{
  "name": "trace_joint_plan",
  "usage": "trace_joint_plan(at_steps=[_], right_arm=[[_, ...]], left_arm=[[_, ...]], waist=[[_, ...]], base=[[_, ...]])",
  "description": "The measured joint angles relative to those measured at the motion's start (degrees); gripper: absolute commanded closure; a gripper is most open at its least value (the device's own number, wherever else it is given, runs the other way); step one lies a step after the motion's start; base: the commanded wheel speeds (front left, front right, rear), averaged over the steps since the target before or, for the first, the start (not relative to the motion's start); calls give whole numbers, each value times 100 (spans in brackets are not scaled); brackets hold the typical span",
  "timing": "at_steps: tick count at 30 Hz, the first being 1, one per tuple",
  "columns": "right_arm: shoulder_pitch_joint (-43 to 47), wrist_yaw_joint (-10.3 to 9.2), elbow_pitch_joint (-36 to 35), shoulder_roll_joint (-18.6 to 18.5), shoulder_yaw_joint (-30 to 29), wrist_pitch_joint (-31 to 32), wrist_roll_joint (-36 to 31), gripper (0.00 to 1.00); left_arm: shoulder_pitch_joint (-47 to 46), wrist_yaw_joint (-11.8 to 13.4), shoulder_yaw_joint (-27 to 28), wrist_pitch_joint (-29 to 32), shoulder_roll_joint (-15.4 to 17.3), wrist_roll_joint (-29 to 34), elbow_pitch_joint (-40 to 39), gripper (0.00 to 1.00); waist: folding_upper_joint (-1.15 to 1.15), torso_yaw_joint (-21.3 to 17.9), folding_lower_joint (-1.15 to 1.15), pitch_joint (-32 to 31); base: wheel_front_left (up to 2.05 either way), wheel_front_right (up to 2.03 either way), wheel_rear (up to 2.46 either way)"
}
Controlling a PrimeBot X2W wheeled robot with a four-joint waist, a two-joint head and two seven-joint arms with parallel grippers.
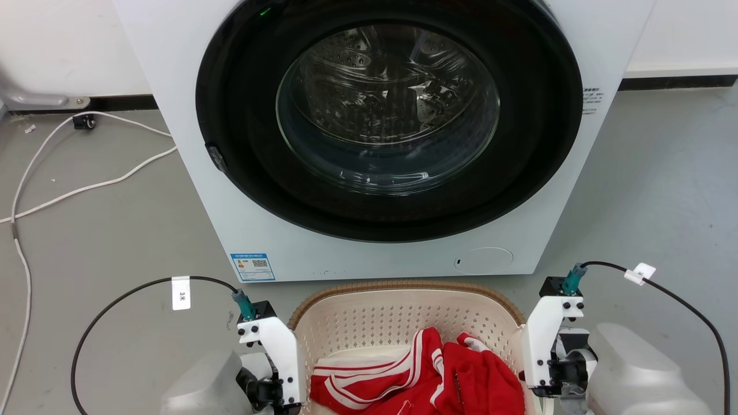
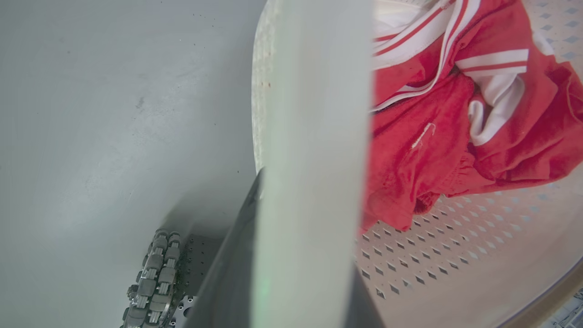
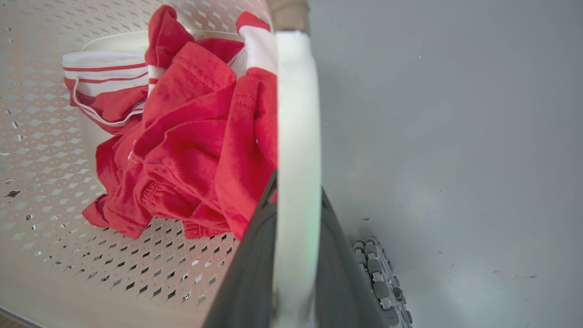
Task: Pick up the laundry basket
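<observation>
Cream laundry basket (image 1: 403, 323) held at both sides, judged for level lift | left gripper (image 2: 300, 237) jaws clamped on left handle (image 2: 314, 114) | right gripper (image 3: 298, 191) jaws clamped on right handle (image 3: 296, 114)

a big white washer (image 1: 253, 230) stands on the grey floor (image 1: 104, 248). its round door (image 1: 389, 115) is shut, with a wide dark ring around the glass. the shiny drum (image 1: 357, 57) shows through it. a small blue sticker (image 1: 252, 267) sits low on the front, at the left. a white cord (image 1: 86, 188) lies on the floor left of the washer. red clothes (image 1: 478, 374) with white stripes lie crumpled in a heap.
</observation>
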Motion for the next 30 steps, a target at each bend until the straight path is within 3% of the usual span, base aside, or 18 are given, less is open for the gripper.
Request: trace_joint_plan(at_steps=[30], right_arm=[[-42, 0, 20, 4, -11, 144, 9, 100]], left_arm=[[7, 0, -104, -77, 9, -137, -5, 100]], waist=[[0, 17, 0, 24]], base=[[0, 0, 0]])
